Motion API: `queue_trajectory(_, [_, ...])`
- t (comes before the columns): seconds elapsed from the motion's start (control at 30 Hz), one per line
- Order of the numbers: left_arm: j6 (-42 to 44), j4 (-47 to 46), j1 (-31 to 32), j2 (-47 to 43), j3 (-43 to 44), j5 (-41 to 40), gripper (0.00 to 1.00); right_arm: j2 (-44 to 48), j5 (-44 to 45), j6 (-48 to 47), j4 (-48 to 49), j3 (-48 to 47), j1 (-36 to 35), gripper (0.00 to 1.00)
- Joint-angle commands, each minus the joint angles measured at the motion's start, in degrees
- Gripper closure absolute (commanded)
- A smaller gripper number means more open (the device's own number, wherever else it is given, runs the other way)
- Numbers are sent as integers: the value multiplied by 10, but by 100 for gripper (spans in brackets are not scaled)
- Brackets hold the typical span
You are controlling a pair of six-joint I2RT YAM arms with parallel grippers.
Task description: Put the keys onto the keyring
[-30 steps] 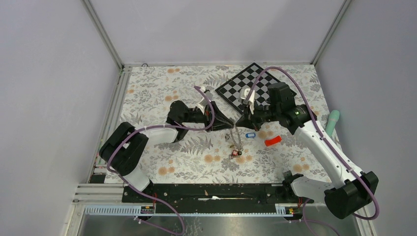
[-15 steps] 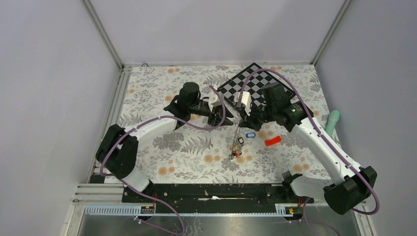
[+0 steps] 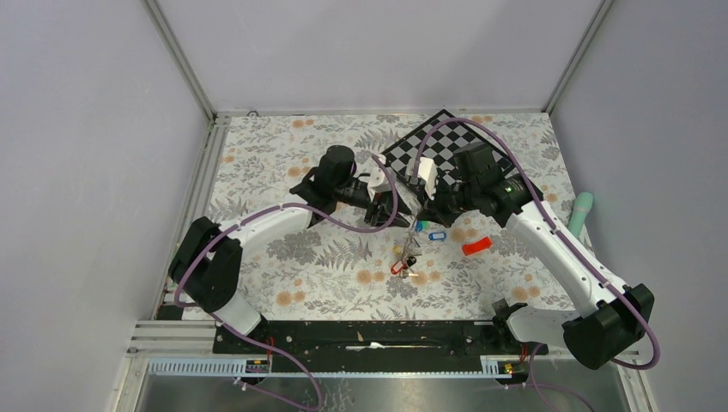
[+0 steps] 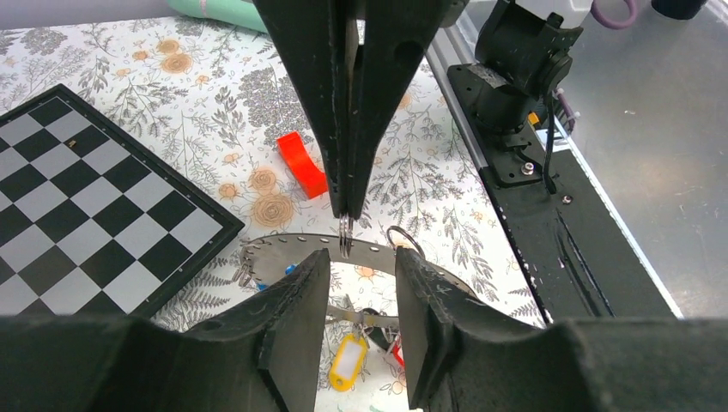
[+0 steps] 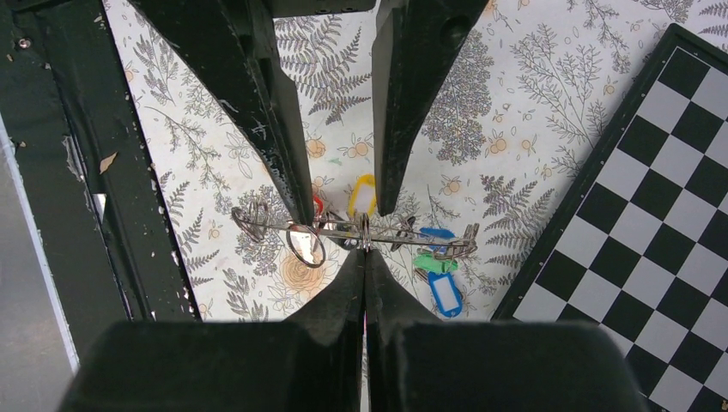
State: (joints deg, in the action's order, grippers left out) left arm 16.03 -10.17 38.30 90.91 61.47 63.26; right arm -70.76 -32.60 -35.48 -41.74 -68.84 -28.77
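The keyring (image 4: 283, 247), a grey flat perforated ring, hangs above the table and shows edge-on in the right wrist view (image 5: 403, 230). My right gripper (image 5: 364, 249) is shut on its rim at a small wire loop (image 4: 346, 233). Keys dangle from the ring, with yellow (image 4: 348, 365), red (image 4: 397, 352), green (image 5: 433, 262) and blue (image 5: 436, 233) tags. Another blue-tagged key (image 3: 437, 235) lies on the table. My left gripper (image 4: 362, 257) is open, its fingertips just short of the ring with nothing between them. In the top view the two grippers meet at the table's centre, left (image 3: 393, 215) and right (image 3: 418, 208).
A black-and-white chequered board (image 3: 446, 146) lies at the back right, close behind the grippers. A red oblong block (image 3: 476, 247) rests right of the hanging keys. A teal cylinder (image 3: 581, 213) lies beyond the right edge of the floral cloth.
My left gripper has opened and let go of the keyring, and its arm has swung back toward the far side. The right gripper stays shut, and the key bunch has shifted slightly left.
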Motion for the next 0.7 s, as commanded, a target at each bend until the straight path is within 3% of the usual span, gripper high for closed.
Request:
queue_trajectory(0.0, [-54,-80,1,5,12,26,62,6,-15,11,15,-10,-5,100])
queue_trajectory(0.67, [-77,-99,14,22,17,14,78,15,-21,11,17,1,-5,100])
